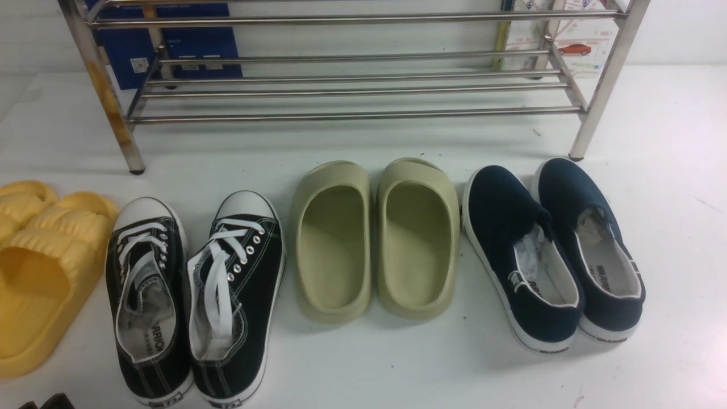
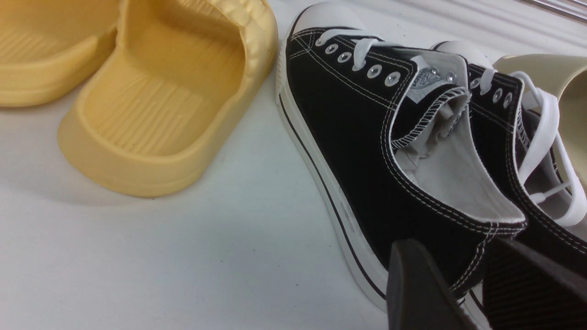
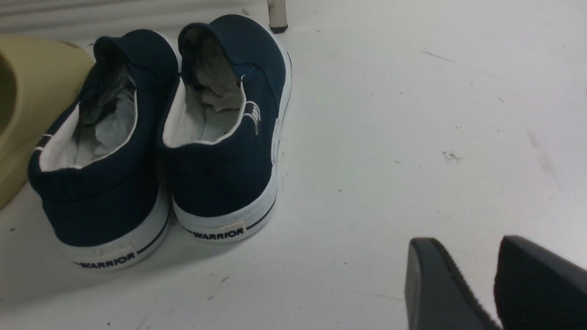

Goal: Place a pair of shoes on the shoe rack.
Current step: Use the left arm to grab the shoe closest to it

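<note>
The pair of shoes, two black canvas sneakers with white laces, stands side by side on the white table at the front left, one [image 1: 149, 295] beside the other [image 1: 238, 289], toes toward the shoe rack [image 1: 352, 116]. The steel-tube rack stands at the back with its shelves bare. My left gripper [image 2: 454, 243] is open, just behind the heel of the left sneaker [image 2: 348, 137] and not around it. Only its dark tips [image 1: 48, 401] show in the front view. My right gripper [image 3: 467, 240] is open over bare table, right of the navy slip-ons.
Yellow slides [image 1: 40, 267] lie left of the sneakers, very close. Olive-green slides [image 1: 375, 238] sit in the middle and navy slip-ons [image 1: 556, 250] to the right. A rack leg [image 3: 277, 16] stands beyond the slip-ons. A blue box [image 1: 193, 40] is behind the rack.
</note>
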### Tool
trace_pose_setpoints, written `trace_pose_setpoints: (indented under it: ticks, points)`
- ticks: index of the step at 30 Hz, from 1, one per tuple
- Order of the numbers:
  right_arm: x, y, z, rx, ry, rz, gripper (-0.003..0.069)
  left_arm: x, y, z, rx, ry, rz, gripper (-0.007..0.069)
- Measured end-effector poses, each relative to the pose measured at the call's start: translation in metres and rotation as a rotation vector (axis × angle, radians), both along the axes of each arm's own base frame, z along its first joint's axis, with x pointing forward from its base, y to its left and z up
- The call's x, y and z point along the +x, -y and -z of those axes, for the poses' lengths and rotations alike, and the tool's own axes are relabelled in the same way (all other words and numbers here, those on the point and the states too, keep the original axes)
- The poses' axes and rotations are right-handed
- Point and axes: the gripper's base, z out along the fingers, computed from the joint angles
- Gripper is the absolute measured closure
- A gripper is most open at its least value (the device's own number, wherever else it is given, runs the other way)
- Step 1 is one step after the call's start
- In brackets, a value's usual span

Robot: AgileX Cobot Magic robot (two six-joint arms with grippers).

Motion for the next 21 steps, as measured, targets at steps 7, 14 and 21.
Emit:
trace_pose_setpoints:
  ticks: [7,14,21]
  points:
    - [0.000,0.000,0.000,0.000,0.000,0.000,0.0419,0.000,0.000,0.000,0.004,0.000,0.000,0.0386]
    - [0.000,0.000,0.000,0.000,0.000,0.000,0.0419,0.000,0.000,-0.001,-0.007,0.008,0.001,0.0386]
    - [0.000,0.000,0.000,0.000,0.000,0.000,0.0419,0.001,0.012,-0.008,-0.512,0.049,-0.013,0.0386]
